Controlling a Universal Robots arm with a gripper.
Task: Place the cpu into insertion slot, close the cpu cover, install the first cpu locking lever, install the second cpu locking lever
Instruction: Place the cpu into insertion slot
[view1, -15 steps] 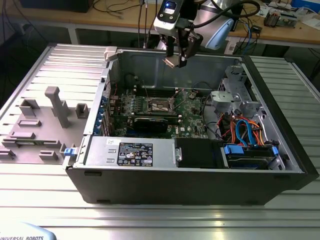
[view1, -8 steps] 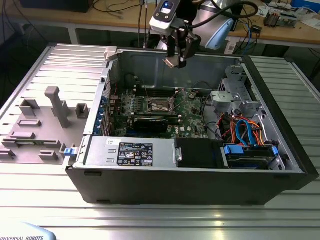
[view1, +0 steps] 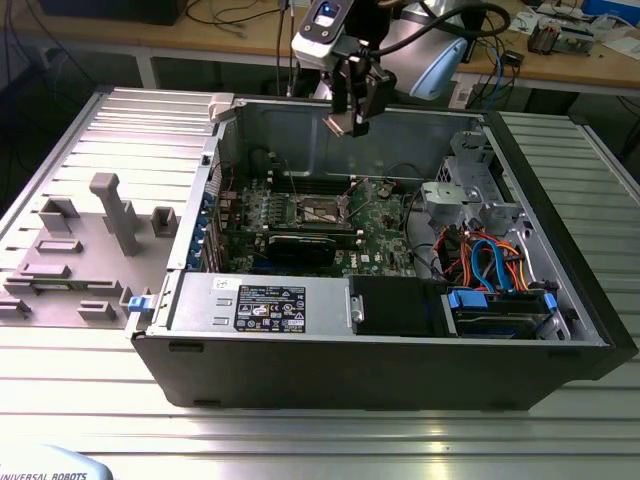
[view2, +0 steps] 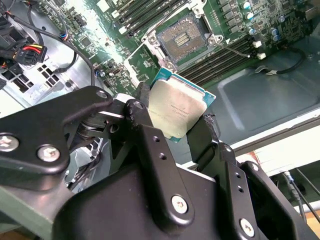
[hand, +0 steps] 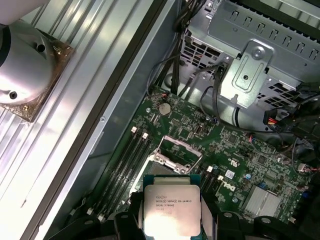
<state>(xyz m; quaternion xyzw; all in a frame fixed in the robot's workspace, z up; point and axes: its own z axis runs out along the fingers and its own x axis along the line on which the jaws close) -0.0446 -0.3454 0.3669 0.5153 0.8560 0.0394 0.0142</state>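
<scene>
End effector (view1: 354, 118) gripping cpu (view2: 176, 112) by two opposite edges, held high over the open case (view1: 560, 290); slot (view2: 184, 31) on the board below, uncovered, contacts showing

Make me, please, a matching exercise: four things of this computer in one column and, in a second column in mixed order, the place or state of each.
Things:
1. cpu
2. slot
3. cover
4. blue cables

Places or states:
A. empty, dark centre showing
B. inside the case, at the exterior view's right
C. held between the fingers, above the board
D. swung up, open

Pairs: 1-C, 2-A, 3-D, 4-B
</scene>
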